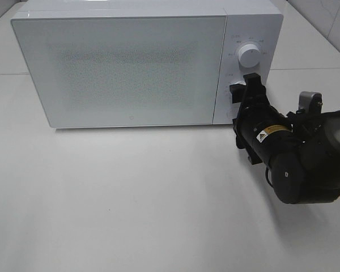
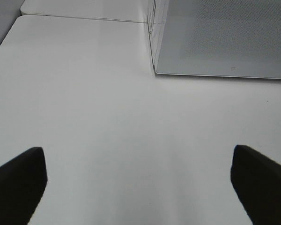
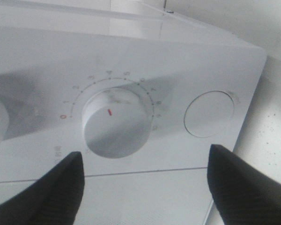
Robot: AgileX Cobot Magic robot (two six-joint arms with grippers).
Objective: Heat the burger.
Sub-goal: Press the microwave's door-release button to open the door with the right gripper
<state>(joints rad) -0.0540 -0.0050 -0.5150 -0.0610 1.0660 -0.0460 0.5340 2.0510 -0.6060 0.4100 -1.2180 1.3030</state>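
Observation:
The burger is out of view. The white microwave [image 1: 130, 62] stands at the back of the table with its door shut and the frosted glass shows nothing inside. My right gripper [image 1: 242, 93] is at the control panel, open, with its fingers either side of the lower dial. In the right wrist view the gripper [image 3: 145, 187] straddles the timer dial [image 3: 114, 124], which has a red mark, and the fingertips [image 3: 61, 187] stand apart from it. My left gripper [image 2: 140, 187] is open and empty above bare table, left of the microwave's front corner [image 2: 154, 70].
The upper dial [image 1: 249, 55] sits above the right gripper on the panel. A round button [image 3: 210, 114] lies beside the timer dial. The white table [image 1: 130, 198] runs in front of the microwave; its seam [image 2: 84, 18] runs behind.

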